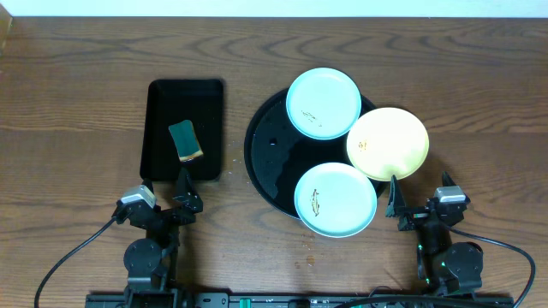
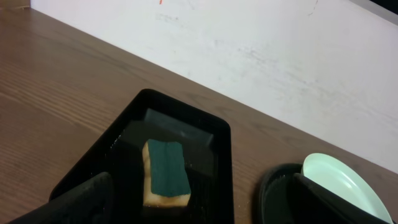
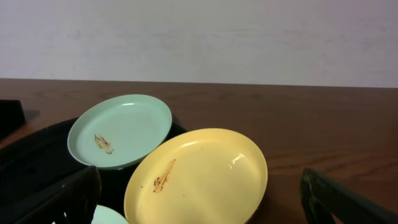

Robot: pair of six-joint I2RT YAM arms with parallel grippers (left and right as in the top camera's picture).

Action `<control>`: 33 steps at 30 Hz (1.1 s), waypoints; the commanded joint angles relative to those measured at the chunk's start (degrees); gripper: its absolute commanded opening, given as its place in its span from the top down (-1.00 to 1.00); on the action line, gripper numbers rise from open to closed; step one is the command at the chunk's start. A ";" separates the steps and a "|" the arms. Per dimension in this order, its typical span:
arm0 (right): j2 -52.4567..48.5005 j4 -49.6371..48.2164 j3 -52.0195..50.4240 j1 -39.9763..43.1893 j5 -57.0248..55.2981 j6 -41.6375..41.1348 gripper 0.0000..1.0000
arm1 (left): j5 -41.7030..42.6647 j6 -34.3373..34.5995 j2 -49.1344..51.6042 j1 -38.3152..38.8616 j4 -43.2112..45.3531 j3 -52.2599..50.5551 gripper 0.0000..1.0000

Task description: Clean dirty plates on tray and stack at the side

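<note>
The round black tray (image 1: 270, 154) holds three smeared plates: a mint-blue plate (image 1: 323, 103) at the back, a mint-blue plate (image 1: 336, 199) at the front, and a yellow plate (image 1: 387, 143) overhanging the tray's right rim. My left gripper (image 1: 182, 190) is open and empty at the near end of the rectangular tray. My right gripper (image 1: 417, 201) is open and empty just in front of the yellow plate (image 3: 196, 177). The back mint plate (image 3: 119, 129) and the round tray (image 3: 37, 162) show in the right wrist view. One mint plate (image 2: 345, 180) shows at the right edge of the left wrist view.
A smaller rectangular black tray (image 1: 163, 103) at the left holds a green-topped yellow sponge (image 1: 186, 141), also in the left wrist view (image 2: 165, 171). Crumbs (image 1: 306, 248) lie on the wood in front of the round tray. A white wall (image 2: 280, 68) runs behind the table.
</note>
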State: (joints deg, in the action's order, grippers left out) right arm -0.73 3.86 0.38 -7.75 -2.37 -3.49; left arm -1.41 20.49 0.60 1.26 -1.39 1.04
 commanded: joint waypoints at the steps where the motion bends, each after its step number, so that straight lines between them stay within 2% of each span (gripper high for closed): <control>1: -0.09 0.22 -0.07 -0.15 -0.39 -0.74 -0.99 | -0.52 -1.40 -0.31 0.22 -2.67 -0.81 -0.77; 18: -0.11 0.26 -0.07 -0.15 -0.33 -0.76 -0.98 | -0.52 -1.40 -0.31 0.22 -2.67 -0.81 -0.77; 22: -0.35 0.15 -0.07 -0.15 2.71 -0.81 -0.98 | -0.52 -1.40 -0.31 0.22 -2.67 -0.81 -0.77; 25: -0.35 1.01 0.33 -0.15 3.48 -5.05 -0.99 | -0.52 -1.40 -0.31 0.22 -2.67 -0.81 -0.77; 29: -1.18 10.47 6.99 -0.15 1.22 -10.34 -0.99 | -0.52 -1.40 -0.31 0.22 -2.67 -0.81 -0.77; 33: -6.95 15.56 18.43 -0.15 0.46 -10.67 -0.99 | -0.52 -1.40 -0.31 0.22 -2.67 -0.81 -0.77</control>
State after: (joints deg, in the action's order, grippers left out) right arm -4.51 18.65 10.63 -7.75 -0.91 -11.27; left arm -1.43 20.49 0.60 1.26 -1.54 1.17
